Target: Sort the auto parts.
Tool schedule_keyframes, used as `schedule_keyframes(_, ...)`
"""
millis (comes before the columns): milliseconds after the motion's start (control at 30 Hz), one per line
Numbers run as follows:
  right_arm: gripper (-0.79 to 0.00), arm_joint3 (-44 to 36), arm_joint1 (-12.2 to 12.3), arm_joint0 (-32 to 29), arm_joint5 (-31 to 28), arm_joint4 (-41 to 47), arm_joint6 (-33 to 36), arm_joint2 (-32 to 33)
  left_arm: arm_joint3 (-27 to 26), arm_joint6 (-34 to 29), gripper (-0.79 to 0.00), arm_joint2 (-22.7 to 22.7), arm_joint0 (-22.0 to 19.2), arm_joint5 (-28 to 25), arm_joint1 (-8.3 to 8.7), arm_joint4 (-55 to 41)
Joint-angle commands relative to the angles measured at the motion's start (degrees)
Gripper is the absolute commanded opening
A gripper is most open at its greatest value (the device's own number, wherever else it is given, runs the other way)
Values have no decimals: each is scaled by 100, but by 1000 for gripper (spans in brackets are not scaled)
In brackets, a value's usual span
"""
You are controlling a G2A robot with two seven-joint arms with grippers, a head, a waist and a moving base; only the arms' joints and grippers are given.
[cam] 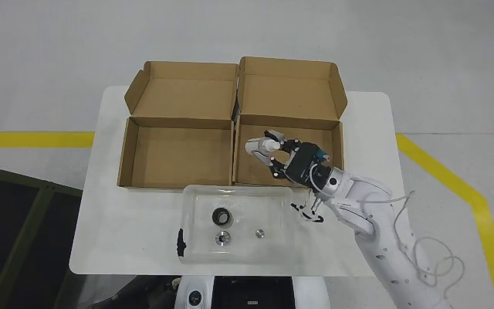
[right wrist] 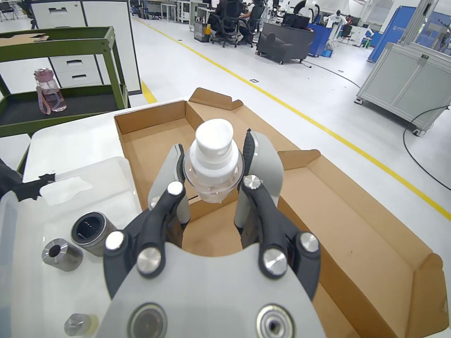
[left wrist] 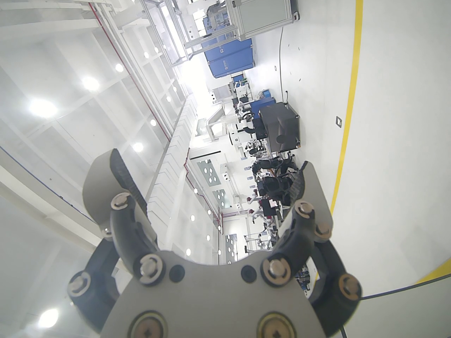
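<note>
My right gripper (right wrist: 213, 163) (cam: 266, 145) is shut on a white plastic part (right wrist: 213, 160) (cam: 257, 147) with a round cap and a clear collar, held above the right cardboard box (cam: 336, 143) (right wrist: 352, 212). In the clear plastic bin (cam: 202, 197) (right wrist: 70, 184) lie a dark-bored bearing sleeve (cam: 221, 217) (right wrist: 91, 228), a grey metal cylinder (cam: 224, 239) (right wrist: 61, 253) and a small metal piece (cam: 260, 232) (right wrist: 79, 323). My left gripper (left wrist: 208, 177) is open, pointing out at the hall with nothing between its fingers.
The left cardboard box (cam: 176, 154) stands open and empty beside the right one, lids folded back. A black scrap (cam: 181, 244) hangs at the bin's left rim. A green cart (right wrist: 63, 72) with a pink bottle stands off the table's side.
</note>
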Motion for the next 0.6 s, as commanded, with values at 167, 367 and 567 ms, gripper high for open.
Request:
schedule_keyframes(167,-785,644,-89,496,218,242,357,-281,0,0,0,0,0,0,0,0)
schedule_keyframes(367,-785,1149,-154,804,332,362,705,-490,0,0,0,0,0,0,0,0)
schedule_keyframes(567,-785,1584,-226,1113,456,437,933,-682,0,0,0,0,0,0,0,0)
